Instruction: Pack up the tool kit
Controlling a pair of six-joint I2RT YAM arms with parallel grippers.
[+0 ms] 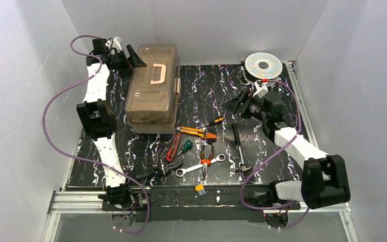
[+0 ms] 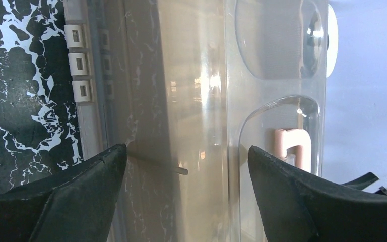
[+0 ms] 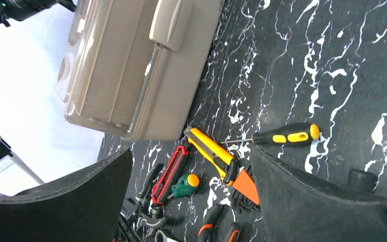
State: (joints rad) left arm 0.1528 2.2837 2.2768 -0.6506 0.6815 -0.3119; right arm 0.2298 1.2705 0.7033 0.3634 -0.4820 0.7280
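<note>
The tan toolbox [image 1: 151, 93] lies shut at the back left, with its smoky lid and beige handle [image 1: 158, 73] on top. My left gripper [image 1: 138, 59] is open and empty, hovering by the box's far left end. In the left wrist view the gripper [image 2: 187, 151] faces the lid [image 2: 201, 75] and handle [image 2: 292, 146]. My right gripper [image 1: 234, 103] is open and empty, above the mat right of the box. Its wrist view shows the gripper [image 3: 191, 151], the box [image 3: 131, 65] and the yellow knife [image 3: 214, 154]. Loose tools lie in front: knife [image 1: 194, 132], hammer [image 1: 239, 146], orange pliers [image 1: 206, 154], wrench [image 1: 200, 166].
A round silver wire spool [image 1: 263, 65] sits at the back right. A yellow-black screwdriver [image 1: 211, 121], a red tool [image 1: 173, 147], a green stubby screwdriver [image 1: 184, 147], black pliers [image 1: 158, 171] and a small yellow part [image 1: 200, 189] also lie near the front. White walls enclose the mat.
</note>
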